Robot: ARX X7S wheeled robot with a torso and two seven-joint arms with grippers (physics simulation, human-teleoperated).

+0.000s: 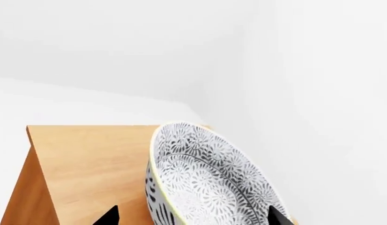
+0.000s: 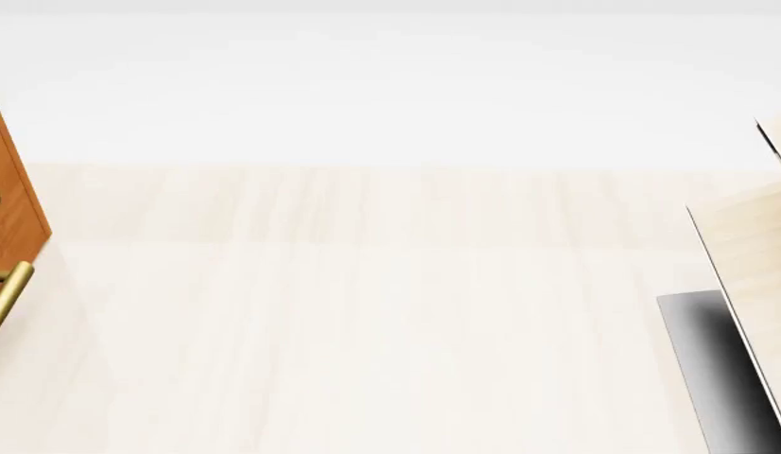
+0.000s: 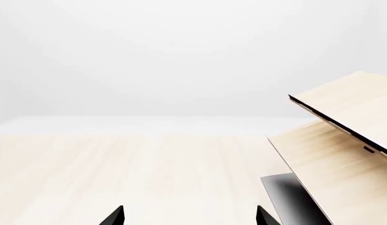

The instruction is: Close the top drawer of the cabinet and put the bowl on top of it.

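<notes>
The bowl (image 1: 206,178), white with a faint grey speckled inside, stands steeply tilted over the flat top of the orange-brown cabinet (image 1: 87,159). My left gripper (image 1: 195,216) is open and straddles the bowl's wall: one fingertip lies over the inside, the other stays apart from the outer wall. In the head view only the cabinet's edge (image 2: 12,194) and a brass bar handle (image 2: 6,295) show, so the top drawer's state is hidden. My right gripper (image 3: 188,218) is open and holds nothing above the pale floor.
A pale light-wood shelf unit (image 2: 750,255) with a dark base (image 2: 719,369) stands at the right, also in the right wrist view as the shelf unit (image 3: 343,145). White walls meet in a corner behind the cabinet. Pale floor (image 2: 365,312) spreads between cabinet and shelf unit.
</notes>
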